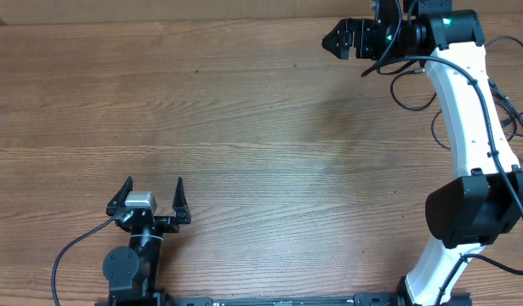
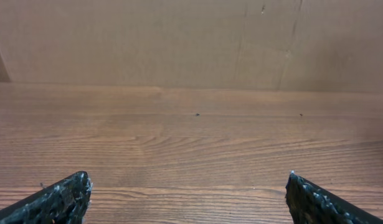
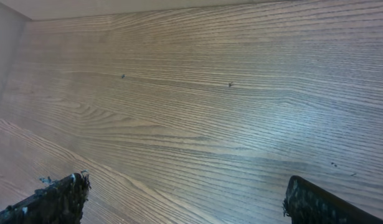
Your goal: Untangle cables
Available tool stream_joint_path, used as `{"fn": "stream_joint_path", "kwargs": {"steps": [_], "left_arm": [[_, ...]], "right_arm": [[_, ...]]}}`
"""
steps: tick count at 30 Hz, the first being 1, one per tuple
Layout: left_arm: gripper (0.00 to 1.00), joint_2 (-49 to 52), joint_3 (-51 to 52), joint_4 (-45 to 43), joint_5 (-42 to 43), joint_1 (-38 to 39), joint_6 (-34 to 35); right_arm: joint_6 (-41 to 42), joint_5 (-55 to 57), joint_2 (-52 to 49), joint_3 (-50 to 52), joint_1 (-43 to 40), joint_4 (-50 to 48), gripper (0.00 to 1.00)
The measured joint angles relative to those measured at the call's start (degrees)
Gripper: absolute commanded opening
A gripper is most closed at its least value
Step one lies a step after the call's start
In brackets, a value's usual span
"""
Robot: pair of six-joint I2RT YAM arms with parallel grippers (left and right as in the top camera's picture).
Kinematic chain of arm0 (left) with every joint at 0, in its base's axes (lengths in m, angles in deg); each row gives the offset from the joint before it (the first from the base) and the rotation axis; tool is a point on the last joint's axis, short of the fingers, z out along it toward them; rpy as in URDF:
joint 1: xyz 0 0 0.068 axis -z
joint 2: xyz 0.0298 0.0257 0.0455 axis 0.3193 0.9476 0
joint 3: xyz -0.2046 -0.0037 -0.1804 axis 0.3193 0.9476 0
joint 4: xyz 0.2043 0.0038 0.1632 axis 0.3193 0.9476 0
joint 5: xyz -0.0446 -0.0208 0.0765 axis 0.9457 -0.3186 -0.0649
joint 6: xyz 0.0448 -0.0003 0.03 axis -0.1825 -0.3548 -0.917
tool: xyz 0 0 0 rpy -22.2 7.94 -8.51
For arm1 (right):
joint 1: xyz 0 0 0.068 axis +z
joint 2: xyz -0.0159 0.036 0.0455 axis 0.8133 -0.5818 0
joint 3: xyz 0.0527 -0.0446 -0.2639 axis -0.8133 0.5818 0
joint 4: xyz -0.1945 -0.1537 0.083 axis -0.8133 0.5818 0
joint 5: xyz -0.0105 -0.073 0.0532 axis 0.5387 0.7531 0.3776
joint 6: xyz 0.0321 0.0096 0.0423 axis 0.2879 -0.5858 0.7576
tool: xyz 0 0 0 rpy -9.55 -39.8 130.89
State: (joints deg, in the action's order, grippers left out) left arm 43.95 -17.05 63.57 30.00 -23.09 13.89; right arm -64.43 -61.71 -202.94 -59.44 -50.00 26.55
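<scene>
Wood-grain table (image 1: 244, 110) spreads beneath me. My right arm (image 1: 465, 119) reaches toward its far edge, right gripper (image 1: 333, 39) wide apart, empty; left gripper (image 1: 153, 183) sits near my base, equally spread, ready to grab. Thin black cables (image 1: 509, 110), I judge, loop beside that arm.

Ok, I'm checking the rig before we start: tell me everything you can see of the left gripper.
The left gripper sits by the near left edge of the wooden table, pointing toward the far side. Two black fingers, pointed and rough with pale flecks at the tips, stand wide open with nothing between. A grey block sits at their base; a black wire curves off its mount.
</scene>
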Motion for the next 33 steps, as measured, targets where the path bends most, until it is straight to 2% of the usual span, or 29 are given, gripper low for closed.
{"fn": "stream_joint_path", "kwargs": {"steps": [15, 20, 29, 33], "left_arm": [[1.00, 0.0, 0.0, 0.0, 0.0, 0.0, 0.0], [1.00, 0.0, 0.0, 0.0, 0.0, 0.0, -0.1], [1.00, 0.0, 0.0, 0.0, 0.0, 0.0, -0.1], [1.00, 0.0, 0.0, 0.0, 0.0, 0.0, -0.1]], "right_arm": [[0.0, 0.0, 0.0, 0.0, -0.1, 0.0, 1.00], [0.0, 2.5, 0.8, 0.1, -0.1, 3.5, 1.00], [0.0, 7.7, 12.2, 0.2, 2.4, 3.7, 1.00], [0.0, 10.4, 18.1, 4.1, 4.2, 0.0, 1.00]]}}
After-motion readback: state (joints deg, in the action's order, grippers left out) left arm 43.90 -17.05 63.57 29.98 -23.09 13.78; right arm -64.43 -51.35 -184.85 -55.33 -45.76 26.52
